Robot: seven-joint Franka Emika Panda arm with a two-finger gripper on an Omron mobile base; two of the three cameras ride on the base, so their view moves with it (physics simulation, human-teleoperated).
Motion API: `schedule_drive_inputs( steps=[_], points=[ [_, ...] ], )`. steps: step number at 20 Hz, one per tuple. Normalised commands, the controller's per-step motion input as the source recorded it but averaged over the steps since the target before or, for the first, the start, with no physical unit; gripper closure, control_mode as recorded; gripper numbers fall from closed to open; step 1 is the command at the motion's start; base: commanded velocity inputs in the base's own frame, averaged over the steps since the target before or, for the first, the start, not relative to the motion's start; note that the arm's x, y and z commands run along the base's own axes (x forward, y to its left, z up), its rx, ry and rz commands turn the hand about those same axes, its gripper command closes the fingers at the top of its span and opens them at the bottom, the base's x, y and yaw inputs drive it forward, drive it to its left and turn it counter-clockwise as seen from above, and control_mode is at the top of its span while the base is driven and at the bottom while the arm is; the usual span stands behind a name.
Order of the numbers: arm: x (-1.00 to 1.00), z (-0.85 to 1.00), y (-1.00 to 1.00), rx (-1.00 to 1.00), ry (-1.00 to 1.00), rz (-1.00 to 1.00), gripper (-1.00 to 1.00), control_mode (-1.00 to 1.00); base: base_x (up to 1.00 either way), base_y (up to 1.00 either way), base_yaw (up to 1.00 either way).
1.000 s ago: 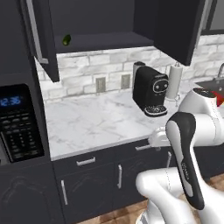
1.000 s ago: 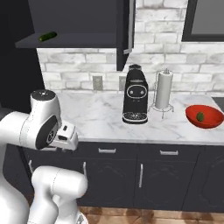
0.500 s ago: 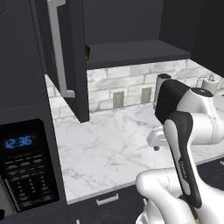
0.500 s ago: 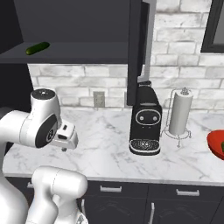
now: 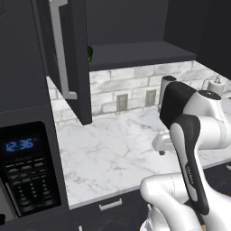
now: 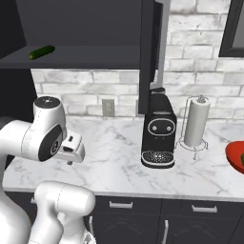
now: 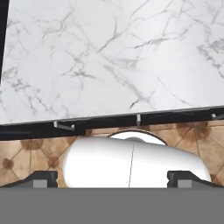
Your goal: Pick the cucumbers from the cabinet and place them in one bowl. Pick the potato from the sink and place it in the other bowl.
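Hanging above the near edge of the marble worktop [image 7: 113,57], the tool [image 7: 113,177] is pointing down at the stone with its two dark fingertips [image 7: 43,178] spread wide at opposite sides of the hand view and nothing between them. One cucumber [image 6: 42,52] is lying on its side on the dark inner shelf of the open cabinet [image 6: 86,55], toward the shelf's left end in the right base view; in the left base view a green sliver of it [image 5: 90,53] is peeking past the edge of the cabinet door [image 5: 67,58]. A black coffee machine [image 6: 158,133] is standing on the worktop just beside a paper towel holder [image 6: 195,123]. The red bowl [image 6: 236,156] is sitting at the far right, cut by the frame edge. A black microwave [image 5: 27,171] is showing blue digits at the left.
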Motion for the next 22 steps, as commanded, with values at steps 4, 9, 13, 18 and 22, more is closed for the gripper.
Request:
schedule_drive_inputs(
  steps=[4, 9, 13, 18, 22],
  points=[
    [0.0, 0.0, 0.0, 0.0, 0.0, 0.0, -1.0, 1.0, 0.0, 0.0, 0.0],
    [0.0, 0.0, 0.0, 0.0, 0.0, 0.0, -1.0, 1.0, 0.0, 0.0, 0.0],
    [0.0, 0.0, 0.0, 0.0, 0.0, 0.0, -1.0, 1.0, 0.0, 0.0, 0.0],
    [0.0, 0.0, 0.0, 0.0, 0.0, 0.0, -1.0, 1.0, 0.0, 0.0, 0.0],
    [0.0, 0.0, 0.09, 0.0, -0.01, 0.0, -1.0, -1.0, 0.0, 0.0, 0.0]
  ],
)
